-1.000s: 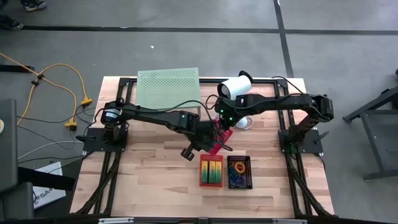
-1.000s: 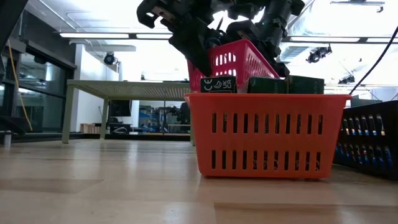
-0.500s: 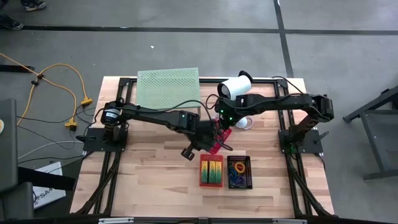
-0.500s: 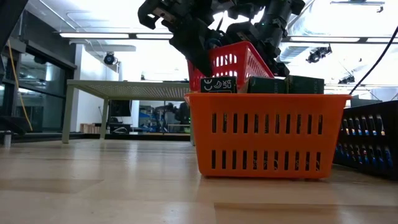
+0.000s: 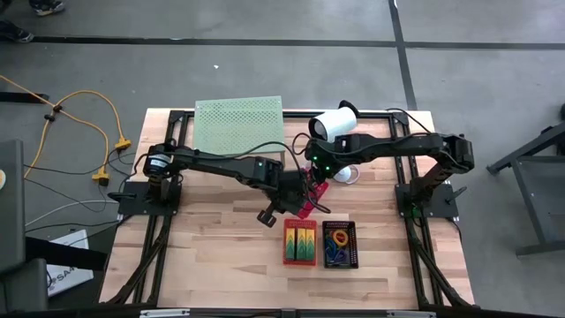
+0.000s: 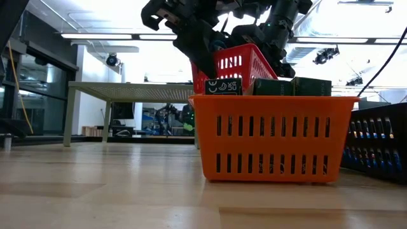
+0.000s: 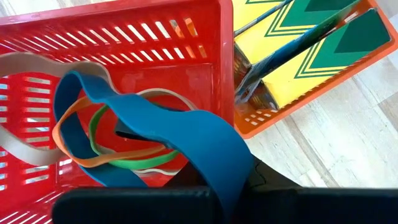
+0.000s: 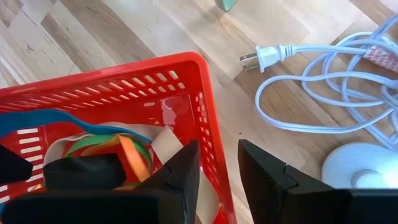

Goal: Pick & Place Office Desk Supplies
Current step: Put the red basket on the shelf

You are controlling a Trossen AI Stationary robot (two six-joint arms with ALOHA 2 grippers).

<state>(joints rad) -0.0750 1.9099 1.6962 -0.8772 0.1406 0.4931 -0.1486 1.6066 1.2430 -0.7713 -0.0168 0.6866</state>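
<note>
Left tool (image 7: 205, 199) pinches blue band (image 7: 180, 134) (wrist view only); right tool (image 8: 217, 165) straddles red basket (image 8: 205, 118) wall.

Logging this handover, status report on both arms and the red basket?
Left gripper shut inside red basket, at blue band. Right gripper straddling its rim. Basket airborne. Orange basket below.

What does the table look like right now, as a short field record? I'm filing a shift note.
held basket: red basket, raised, tilted
left gripper: shut inside red basket, at blue band
right gripper: astride red basket's wall
inside: blue loop, rubber bands
orange basket: green packs
black basket: coloured loops
</note>
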